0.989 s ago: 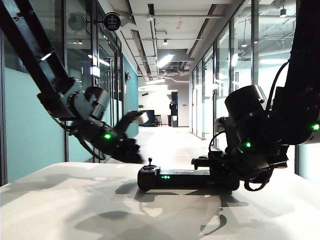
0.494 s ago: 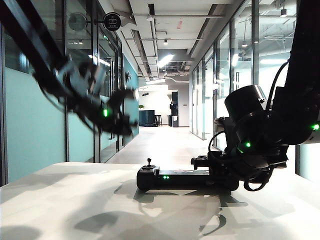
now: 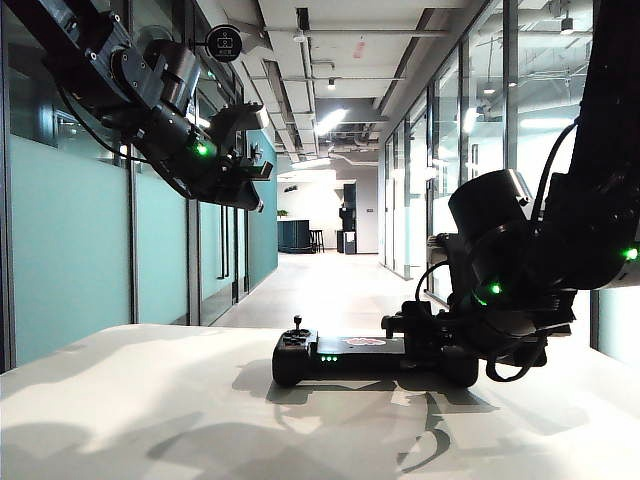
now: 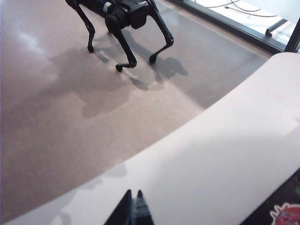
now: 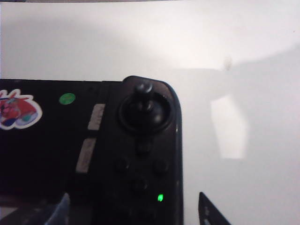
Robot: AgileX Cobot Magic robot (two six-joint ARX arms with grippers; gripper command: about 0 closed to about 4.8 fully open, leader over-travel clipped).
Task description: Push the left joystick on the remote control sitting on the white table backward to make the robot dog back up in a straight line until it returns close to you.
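Glass-walled corridor runs off behind the white table (image 3: pixel 150 400), ceiling lights on, round sign hanging top left, text too small to read.

On my ext cam the remote control (image 3: pixel 345 357) sits mid-table, slightly right of centre: wide black gamepad, flat middle panel, tiny green lights on its near face, reddish sticker on top. Long axis runs left-right across my view. Sticker (image 5: pixel 16 111) shows in the right wrist cam as a red and white cartoon shape, no legible writing; a green dot sits beside it.

The left joystick (image 3: pixel 297 325) stands on the controller's left lobe, thin black stick w/ knobbed tip, roughly upright. Right wrist cam looks down on the right lobe's joystick in its round socket, buttons and a green LED on that lobe.

Left gripper (image 3: pixel 240 180) hangs high at upper left, well clear of the table, fingertips together, i.e. closed on nothing, per the left wrist cam (image 4: pixel 132 206).

Right gripper (image 5: pixel 133 208) is low at the controller's right end; its jaws straddle the lobe, spread wide, not clamping.

The robot dog (image 4: pixel 124 18) stands on the floor beyond the table edge, dark boxy body, thin bent legs.
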